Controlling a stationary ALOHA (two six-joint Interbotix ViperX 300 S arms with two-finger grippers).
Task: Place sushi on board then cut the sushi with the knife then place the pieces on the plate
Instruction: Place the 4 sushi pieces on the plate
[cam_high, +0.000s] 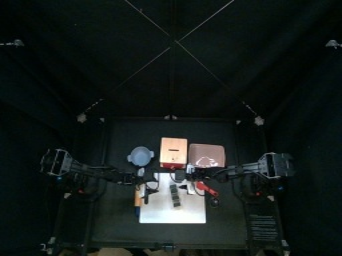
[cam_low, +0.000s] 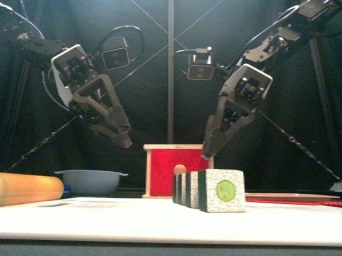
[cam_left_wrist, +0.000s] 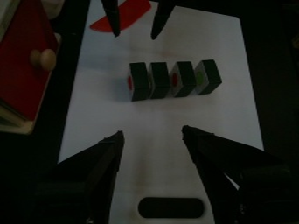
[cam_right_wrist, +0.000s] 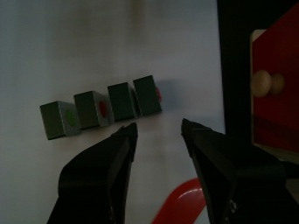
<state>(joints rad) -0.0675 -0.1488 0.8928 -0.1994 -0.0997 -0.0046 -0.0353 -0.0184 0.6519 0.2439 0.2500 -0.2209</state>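
The sushi roll (cam_low: 209, 190), several dark green blocks (cam_left_wrist: 173, 77) standing in a row with small gaps, rests on the white cutting board (cam_low: 134, 206). In the top view the roll (cam_high: 177, 196) sits mid-board (cam_high: 185, 213). My left gripper (cam_low: 128, 140) hangs open above the board to the roll's left, holding nothing; its fingertips (cam_left_wrist: 114, 138) stop short of the blocks. My right gripper (cam_low: 211, 150) hangs open on the roll's right, also empty, with the blocks (cam_right_wrist: 103, 105) just beyond its jaws. A red knife lies at the board's right edge.
The wooden box with a red drawer front (cam_low: 174, 158) stands behind the board, a blue-grey bowl (cam_low: 91, 181) to its left and a pinkish tray (cam_high: 207, 154) to its right. A tan rounded toy (cam_low: 27, 187) lies at the board's left. The red curved knife (cam_right_wrist: 187, 198) lies under the right gripper.
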